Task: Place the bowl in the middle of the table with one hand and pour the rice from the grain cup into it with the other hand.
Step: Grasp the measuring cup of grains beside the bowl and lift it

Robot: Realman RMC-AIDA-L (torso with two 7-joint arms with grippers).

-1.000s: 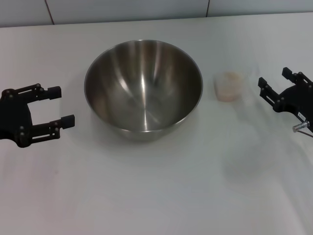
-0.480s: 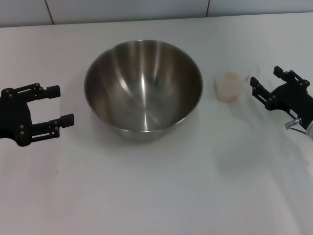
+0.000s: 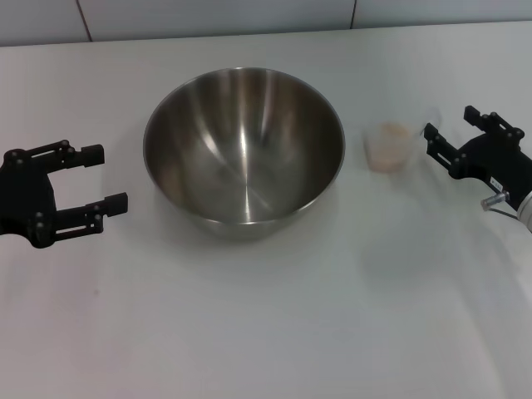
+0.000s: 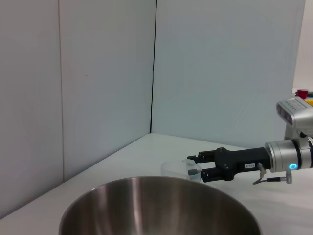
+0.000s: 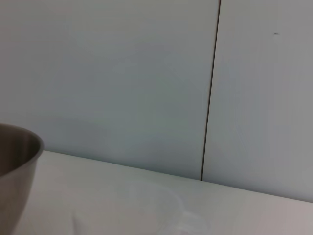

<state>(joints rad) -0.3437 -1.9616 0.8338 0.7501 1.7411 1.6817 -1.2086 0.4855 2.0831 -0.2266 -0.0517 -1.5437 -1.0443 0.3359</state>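
The steel bowl [image 3: 243, 150] stands empty in the middle of the white table [image 3: 266, 332]; its rim also shows in the left wrist view [image 4: 161, 205] and the right wrist view [image 5: 17, 166]. The clear grain cup [image 3: 391, 145] holds pale rice [image 3: 391, 140] and stands just right of the bowl. It also shows in the left wrist view [image 4: 177, 169] and faintly in the right wrist view [image 5: 156, 205]. My right gripper [image 3: 449, 125] is open, its fingertips close to the cup's right side, apart from it; the left wrist view [image 4: 194, 165] shows it too. My left gripper [image 3: 104, 177] is open and empty, left of the bowl.
A pale tiled wall [image 3: 249, 17] runs along the table's far edge. The wrist views show pale wall panels [image 4: 98, 73] behind the table. Bare tabletop lies in front of the bowl.
My right gripper has moved left and a little farther back, closing in on the grain cup. The left gripper, bowl and cup have not moved.
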